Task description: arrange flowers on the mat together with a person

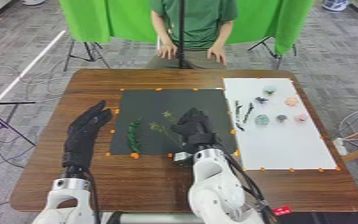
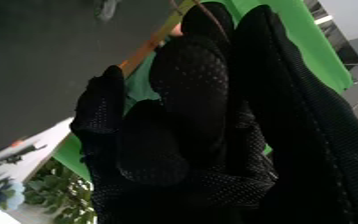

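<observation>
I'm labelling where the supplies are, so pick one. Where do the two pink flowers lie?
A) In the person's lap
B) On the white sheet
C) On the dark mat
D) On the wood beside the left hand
B: in the head view, both pink flowers lie on the white sheet, to the right of the dark mat.

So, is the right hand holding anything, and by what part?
Yes: the right hand is holding a thin sprig by its stem, between the fingers.

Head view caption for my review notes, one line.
Right hand over the dark mat, holding a thin sprig; blooms on the white sheet.
</observation>
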Robot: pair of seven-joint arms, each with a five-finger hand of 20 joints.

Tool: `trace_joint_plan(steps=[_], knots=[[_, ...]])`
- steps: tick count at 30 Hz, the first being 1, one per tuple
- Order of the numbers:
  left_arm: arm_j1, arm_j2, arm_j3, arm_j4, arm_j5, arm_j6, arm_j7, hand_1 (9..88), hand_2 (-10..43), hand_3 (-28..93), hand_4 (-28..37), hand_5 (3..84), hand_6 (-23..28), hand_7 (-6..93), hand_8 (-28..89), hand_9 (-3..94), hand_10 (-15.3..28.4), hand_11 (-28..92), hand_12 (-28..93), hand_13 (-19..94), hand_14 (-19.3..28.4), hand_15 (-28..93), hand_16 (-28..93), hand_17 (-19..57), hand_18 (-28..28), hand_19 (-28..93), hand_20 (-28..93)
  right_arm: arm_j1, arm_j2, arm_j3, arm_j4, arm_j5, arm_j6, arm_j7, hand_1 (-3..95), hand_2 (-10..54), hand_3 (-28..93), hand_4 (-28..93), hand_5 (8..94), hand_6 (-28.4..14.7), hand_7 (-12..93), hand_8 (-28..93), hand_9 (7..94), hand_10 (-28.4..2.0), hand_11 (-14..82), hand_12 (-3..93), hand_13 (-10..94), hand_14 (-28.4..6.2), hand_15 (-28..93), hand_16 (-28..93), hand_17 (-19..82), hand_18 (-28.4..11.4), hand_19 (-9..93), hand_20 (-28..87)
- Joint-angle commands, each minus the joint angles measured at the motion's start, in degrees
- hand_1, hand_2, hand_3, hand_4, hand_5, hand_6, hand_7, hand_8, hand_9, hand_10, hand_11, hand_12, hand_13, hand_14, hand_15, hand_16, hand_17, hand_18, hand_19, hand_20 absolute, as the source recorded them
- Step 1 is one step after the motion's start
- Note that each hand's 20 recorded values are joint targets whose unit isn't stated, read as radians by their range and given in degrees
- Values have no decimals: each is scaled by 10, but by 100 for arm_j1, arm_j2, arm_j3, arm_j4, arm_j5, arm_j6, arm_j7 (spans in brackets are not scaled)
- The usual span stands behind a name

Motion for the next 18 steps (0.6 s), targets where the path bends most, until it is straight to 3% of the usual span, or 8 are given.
trace_joint_plan(steps=[1,18], knots=[[92,-3,43,-10,-2,66,-56,300,-95,640,-164,432,23,133,-64,428,121,158,132,332,160,133,38,12,128,45,176,40,-155,-81,104,85,28,26,566,-95,641,-190,888,3,271,45,927,-110,431,271,738,-127,848,392,336,-236,774,536],[44,-63,74,44,11,-47,-49,298,-95,641,-165,431,23,130,-63,427,121,157,133,331,159,130,39,11,129,44,174,102,-229,-61,365,283,-150,-227,538,-95,598,-215,867,4,274,67,926,-103,395,269,736,-121,830,391,336,-235,773,523]])
